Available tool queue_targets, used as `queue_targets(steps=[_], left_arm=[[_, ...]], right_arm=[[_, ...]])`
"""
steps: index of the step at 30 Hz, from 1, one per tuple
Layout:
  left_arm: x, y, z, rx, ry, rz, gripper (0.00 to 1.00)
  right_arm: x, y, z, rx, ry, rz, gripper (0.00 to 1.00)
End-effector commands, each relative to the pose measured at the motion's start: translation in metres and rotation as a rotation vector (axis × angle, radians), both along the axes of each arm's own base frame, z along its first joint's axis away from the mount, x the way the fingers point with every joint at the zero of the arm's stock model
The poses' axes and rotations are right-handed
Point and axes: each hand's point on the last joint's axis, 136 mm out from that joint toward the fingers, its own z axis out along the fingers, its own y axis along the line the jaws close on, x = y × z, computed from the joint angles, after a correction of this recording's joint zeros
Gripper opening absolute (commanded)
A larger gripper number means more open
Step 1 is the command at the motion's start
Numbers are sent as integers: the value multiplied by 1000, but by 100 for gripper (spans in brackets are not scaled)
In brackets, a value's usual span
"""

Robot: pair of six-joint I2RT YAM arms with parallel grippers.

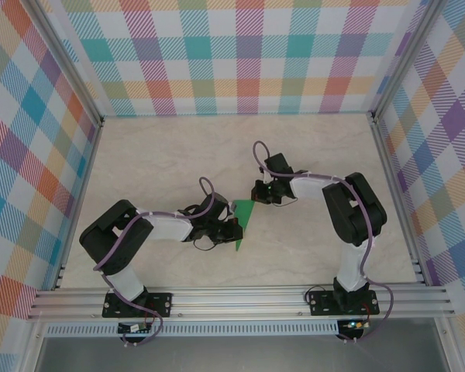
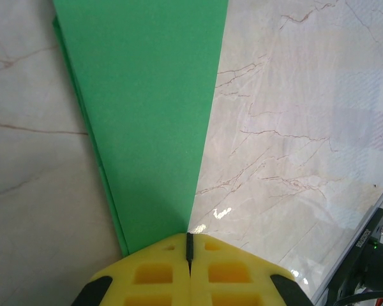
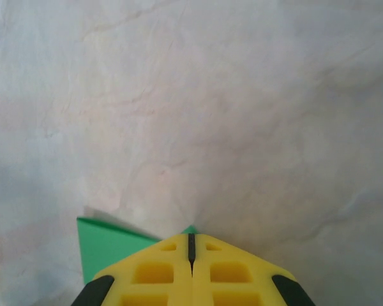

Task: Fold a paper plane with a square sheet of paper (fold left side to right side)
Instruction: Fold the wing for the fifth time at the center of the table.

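Observation:
The green sheet of paper lies flat on the marble table as a narrow, pointed paper plane (image 1: 244, 221) with layered edges. In the left wrist view the paper plane (image 2: 147, 115) widens away from me, and its narrow end runs under my shut left gripper (image 2: 189, 245), which rests on it. My left gripper (image 1: 231, 229) sits at the paper's near left side. My right gripper (image 1: 262, 194) is shut at the paper's far wide end. In the right wrist view the right gripper (image 3: 191, 245) covers a corner of the green paper (image 3: 108, 245), with a small tip showing ahead of the fingertips.
Plaid walls (image 1: 240, 54) close off the table at the back and both sides. An aluminium rail (image 1: 240, 298) runs along the near edge, with both arm bases bolted to it. A black mount and the rail (image 2: 370, 255) appear at the lower right of the left wrist view.

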Motion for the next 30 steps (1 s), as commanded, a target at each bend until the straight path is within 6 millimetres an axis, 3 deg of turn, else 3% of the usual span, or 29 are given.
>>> queue_targets(steps=[1, 8, 11, 14, 18, 21, 30], left_arm=[[-30, 37, -37, 171, 120, 23, 4], [-29, 36, -33, 164, 112, 26, 4], [-27, 35, -31, 159, 106, 27, 4], [-26, 33, -28, 154, 100, 27, 4], [-23, 32, -25, 153, 91, 25, 4], [-22, 31, -23, 151, 90, 25, 4], [-26, 28, -20, 142, 90, 8, 4]], right_arm=[[23, -15, -3, -48, -55, -30, 0], [27, -20, 35, -31, -114, -24, 0], [12, -19, 53, 23, -126, -19, 0], [-17, -8, 60, 93, -99, 14, 0], [-55, 20, 55, 174, -44, 73, 0], [-68, 37, 48, 205, -9, 101, 0], [-56, 48, 12, 144, 47, 107, 0]])
